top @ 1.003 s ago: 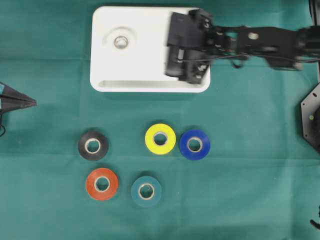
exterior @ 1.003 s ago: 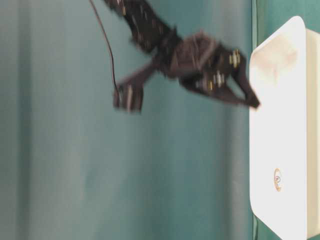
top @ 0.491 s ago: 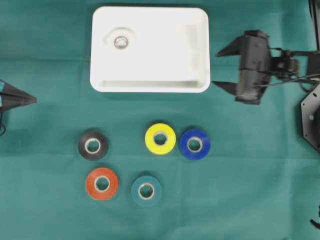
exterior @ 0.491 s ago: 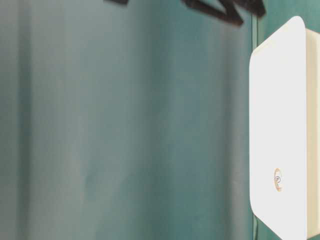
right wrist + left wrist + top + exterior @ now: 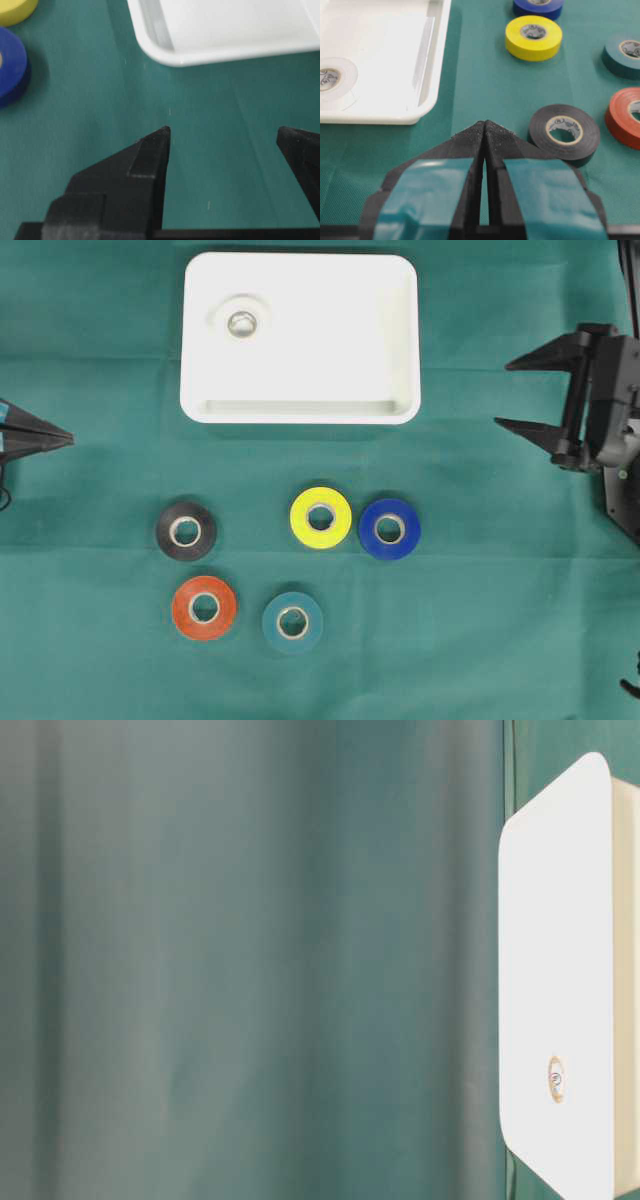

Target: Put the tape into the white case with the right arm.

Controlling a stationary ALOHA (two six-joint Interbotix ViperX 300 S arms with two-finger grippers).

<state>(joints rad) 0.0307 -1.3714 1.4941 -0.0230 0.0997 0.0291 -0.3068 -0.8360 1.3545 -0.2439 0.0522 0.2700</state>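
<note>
White case [image 5: 300,340] glossy, round-cornered; white tape [image 5: 241,323] inside.

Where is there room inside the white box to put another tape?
The white case holds only one white roll near its upper left corner; its middle and right side are bare. Crowded: below it, where the yellow roll and blue roll sit close together.
</note>
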